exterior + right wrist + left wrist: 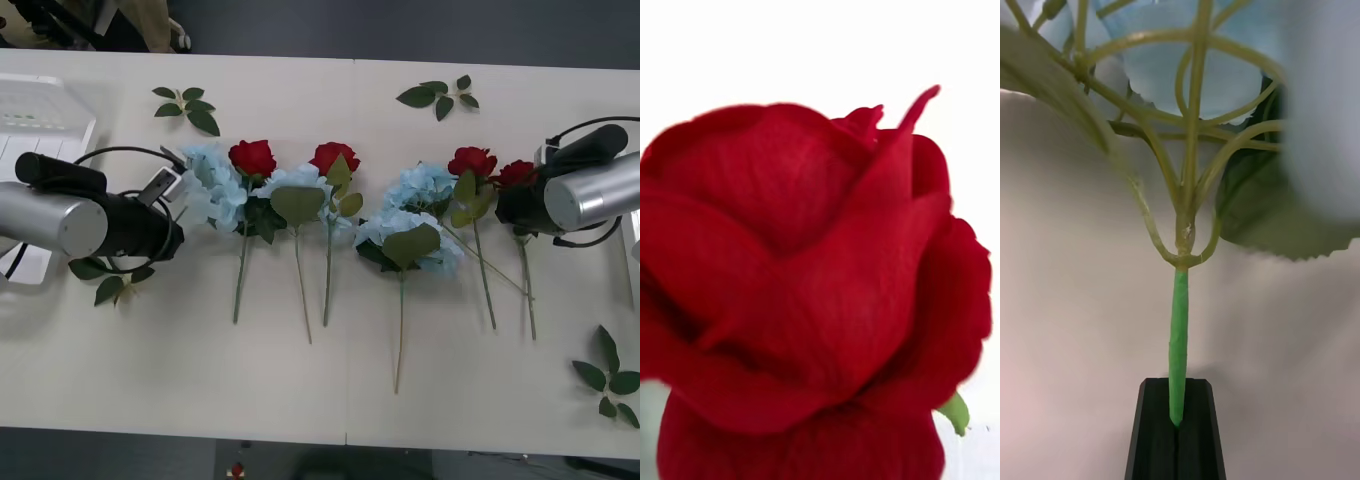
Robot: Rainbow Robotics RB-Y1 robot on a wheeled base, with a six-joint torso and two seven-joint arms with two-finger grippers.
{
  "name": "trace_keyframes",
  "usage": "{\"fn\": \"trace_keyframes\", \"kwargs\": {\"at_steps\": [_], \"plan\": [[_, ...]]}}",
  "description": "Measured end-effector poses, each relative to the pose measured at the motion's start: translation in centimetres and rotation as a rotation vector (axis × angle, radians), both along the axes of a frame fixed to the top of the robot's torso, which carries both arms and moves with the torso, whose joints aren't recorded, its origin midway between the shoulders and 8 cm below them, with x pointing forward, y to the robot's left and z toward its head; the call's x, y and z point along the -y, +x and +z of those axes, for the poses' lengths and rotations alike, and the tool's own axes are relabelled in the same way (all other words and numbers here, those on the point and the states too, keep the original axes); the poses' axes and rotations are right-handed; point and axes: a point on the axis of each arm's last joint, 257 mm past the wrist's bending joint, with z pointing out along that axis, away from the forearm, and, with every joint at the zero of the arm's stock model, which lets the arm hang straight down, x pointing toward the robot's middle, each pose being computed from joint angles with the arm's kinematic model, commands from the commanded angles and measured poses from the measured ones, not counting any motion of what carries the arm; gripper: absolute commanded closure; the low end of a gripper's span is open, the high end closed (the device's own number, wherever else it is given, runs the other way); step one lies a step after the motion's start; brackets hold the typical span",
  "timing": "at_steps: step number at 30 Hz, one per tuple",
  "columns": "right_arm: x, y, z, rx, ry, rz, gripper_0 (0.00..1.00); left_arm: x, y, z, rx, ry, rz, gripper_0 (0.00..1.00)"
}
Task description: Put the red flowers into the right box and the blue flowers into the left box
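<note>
Pale-blue fluffy hydrangea flower point(1187, 67) is hanging by its green stem, pinched in the closed black left gripper point(1177, 420) near the ribbed translucent left box point(45, 125); next, carrying over and releasing. Right gripper's point(520, 205) grip on the red rose point(805, 285) I cannot tell.

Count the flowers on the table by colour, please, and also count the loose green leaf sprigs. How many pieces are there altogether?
red flowers: 4
blue flowers: 4
loose leaf sprigs: 4
Total: 12
</note>
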Motion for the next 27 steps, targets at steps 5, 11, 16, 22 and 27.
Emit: {"fn": "trace_keyframes", "kwargs": {"at_steps": [5,11,16,22,27], "plan": [[0.9,-0.1,3.4,0.013,-0.010,0.017,1.00,-1.5,0.4,3.1,0.053,0.043,-0.029,1.00],[3.0,-0.3,8.9,0.087,0.013,0.009,1.00,-2.8,-0.6,7.9,0.086,0.037,-0.067,1.00],[6.1,-1.7,12.5,0.119,-0.038,-0.016,1.00,-5.8,-1.8,11.0,0.077,0.037,-0.047,1.00],[9.7,-3.6,16.5,0.148,-0.095,-0.052,1.00,-10.8,-2.8,14.0,0.059,0.054,0.021,1.00],[14.1,-4.3,19.7,0.178,-0.202,-0.037,1.00,-15.3,-3.8,15.7,0.026,0.071,0.103,1.00]]}}
